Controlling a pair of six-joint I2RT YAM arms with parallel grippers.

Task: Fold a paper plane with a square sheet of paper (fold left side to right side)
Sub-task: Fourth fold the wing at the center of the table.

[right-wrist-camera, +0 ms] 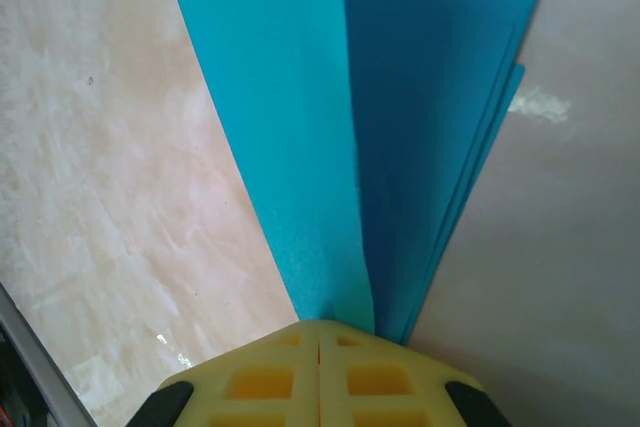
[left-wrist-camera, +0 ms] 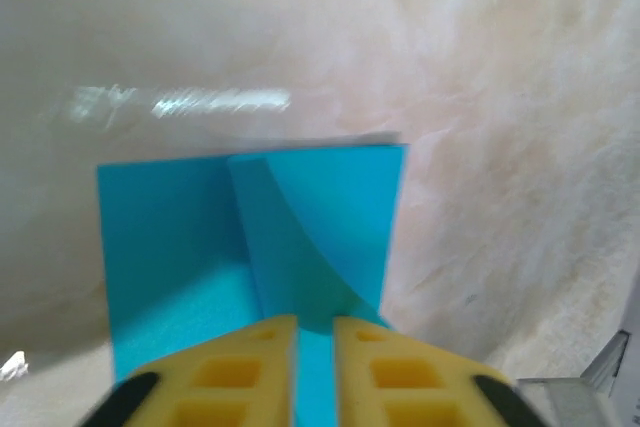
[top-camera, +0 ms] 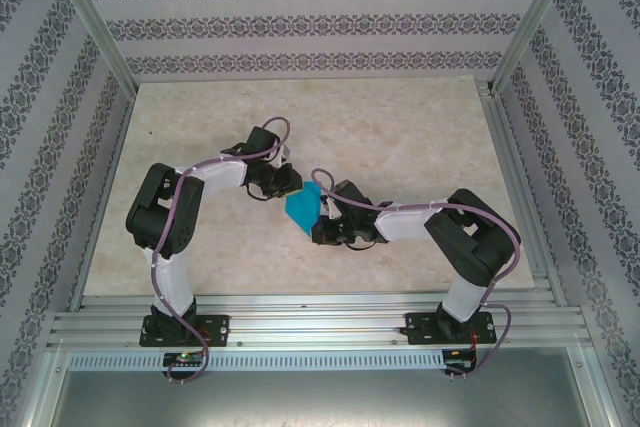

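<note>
Paper — between arms, over table

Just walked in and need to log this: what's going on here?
Two robot arms are working a partly folded blue paper sheet in the middle of the table. The right gripper is shut on its layered edge. The left gripper is above the paper with nothing between its fingers, with a narrow gap showing. No finished plane yet.

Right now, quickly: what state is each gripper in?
Left gripper: narrow gap above the blue paper; empty.
Right gripper: closed on the blue paper.
</note>
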